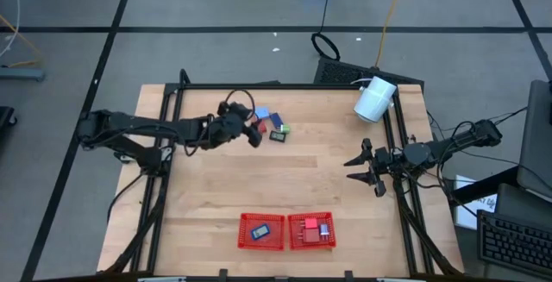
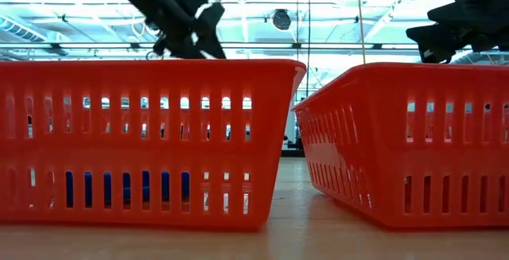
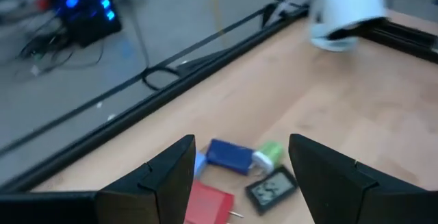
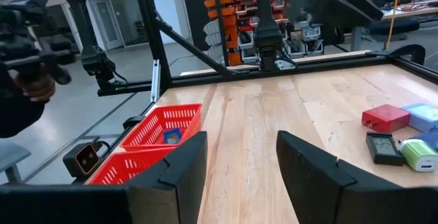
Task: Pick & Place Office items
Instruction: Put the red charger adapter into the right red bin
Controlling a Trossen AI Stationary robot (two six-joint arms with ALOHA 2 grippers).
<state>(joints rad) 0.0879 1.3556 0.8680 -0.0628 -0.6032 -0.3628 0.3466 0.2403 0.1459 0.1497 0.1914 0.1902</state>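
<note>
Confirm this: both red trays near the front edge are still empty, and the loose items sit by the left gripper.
Not quite. The high view shows the left tray holding a blue item and the right tray holding red pieces. The loose items do sit by the left gripper.

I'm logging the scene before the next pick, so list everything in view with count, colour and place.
office items on table: about five in a cluster, red, light blue, dark blue, green-tipped, black; far middle of table, by left gripper
red mesh trays: two, red; near edge, side by side
items in trays: one dark blue in the left tray, red ones in the right tray
white cylinder: one, white; far right corner
table: one, light wood
left gripper: jaws open, over the cluster
right gripper: jaws open, waiting at right edge
</note>
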